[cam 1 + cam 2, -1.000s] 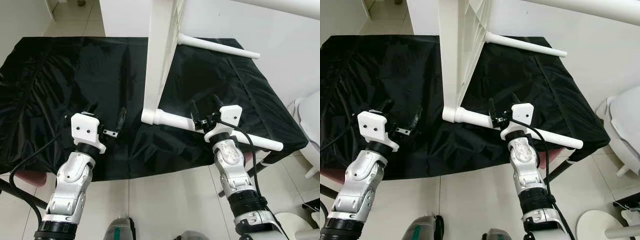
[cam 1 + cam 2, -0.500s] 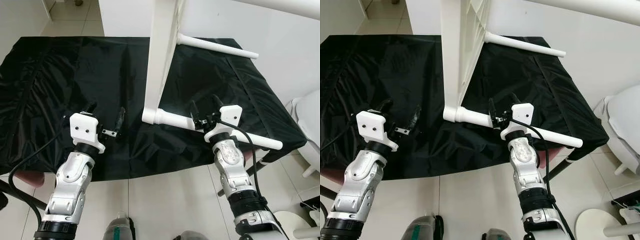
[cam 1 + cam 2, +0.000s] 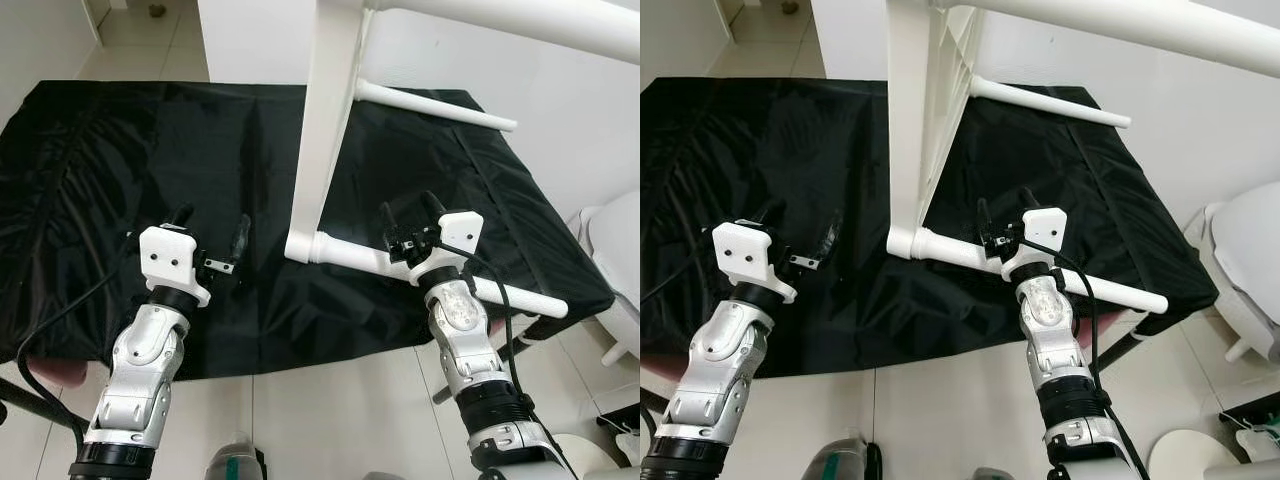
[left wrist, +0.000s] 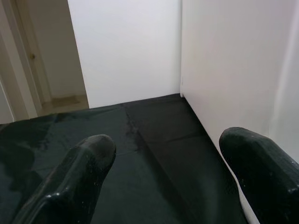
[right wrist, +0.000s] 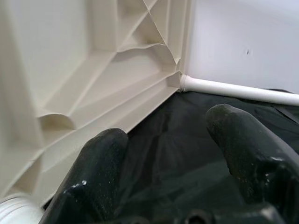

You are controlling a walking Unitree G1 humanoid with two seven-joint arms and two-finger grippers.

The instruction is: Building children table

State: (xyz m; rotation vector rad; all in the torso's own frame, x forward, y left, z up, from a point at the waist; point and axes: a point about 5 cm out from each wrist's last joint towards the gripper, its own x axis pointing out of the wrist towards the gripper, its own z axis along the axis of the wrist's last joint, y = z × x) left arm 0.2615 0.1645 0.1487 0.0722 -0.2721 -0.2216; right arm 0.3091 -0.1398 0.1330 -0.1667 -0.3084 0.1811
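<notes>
Black jaws of the right gripper [image 3: 408,222] stand spread over the near leg [image 3: 420,270]; the left gripper [image 3: 212,238], also spread, waits beside the upended tabletop [image 3: 322,130] on the black-draped surface [image 3: 100,180]. Better to close squarely around that leg, near its socket.

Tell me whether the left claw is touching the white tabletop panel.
Apart. In the left eye view the left claw hovers open over the black cloth, with a clear stretch of cloth between it and the white tabletop panel standing on edge.
</notes>
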